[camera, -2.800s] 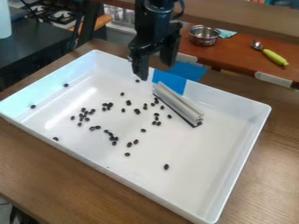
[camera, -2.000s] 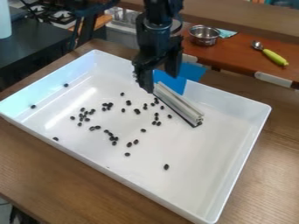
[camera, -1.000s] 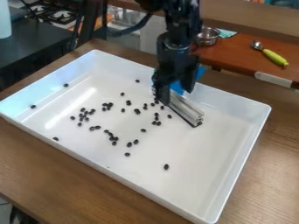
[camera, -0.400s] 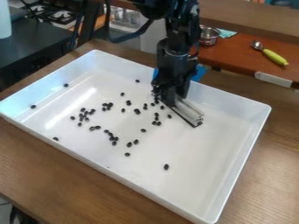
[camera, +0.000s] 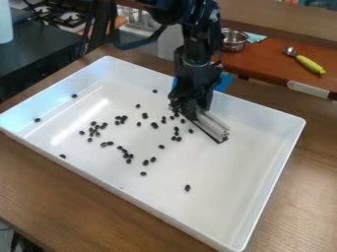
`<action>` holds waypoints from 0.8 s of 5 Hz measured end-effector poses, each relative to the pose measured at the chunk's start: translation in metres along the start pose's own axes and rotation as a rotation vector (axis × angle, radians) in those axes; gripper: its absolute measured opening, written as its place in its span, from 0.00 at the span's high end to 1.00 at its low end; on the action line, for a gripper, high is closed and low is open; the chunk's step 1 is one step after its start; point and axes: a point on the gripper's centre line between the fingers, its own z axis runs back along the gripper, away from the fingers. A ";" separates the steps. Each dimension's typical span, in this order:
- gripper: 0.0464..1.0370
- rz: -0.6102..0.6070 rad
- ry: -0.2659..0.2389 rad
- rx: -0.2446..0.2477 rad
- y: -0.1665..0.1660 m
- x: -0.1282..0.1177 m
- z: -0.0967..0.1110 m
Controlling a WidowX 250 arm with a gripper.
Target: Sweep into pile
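Observation:
The black gripper (camera: 192, 110) is down inside the white tray (camera: 263, 170), near its back wall. It is shut on the upper left part of a silver metal bar (camera: 214, 125), which has a dark lower edge. The bar's far end is hidden by the gripper, while its near end points toward the lower right. Small dark beans (camera: 154, 125) lie scattered left of and below the bar, several in loose clusters. One separate bean (camera: 187, 188) rests toward the front, and others lie near the tray's left side.
Raised white walls surround the work area, with blue tape (camera: 223, 82) on the back one behind the gripper. Beyond are a metal bowl (camera: 233, 40) and a scoop with a green handle (camera: 309, 64) on a reddish-brown counter. A stove stands at the upper left.
From above the back wall, the gripper has moved right and down onto the bar, and its fingers have come closer together around it. Bar and beans look unmoved.

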 end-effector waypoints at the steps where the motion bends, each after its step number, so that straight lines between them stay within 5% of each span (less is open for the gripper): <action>1: 0.68 0.000 0.001 0.003 0.017 0.005 0.001; 4: 0.68 -0.011 -0.009 -0.025 0.072 0.022 0.007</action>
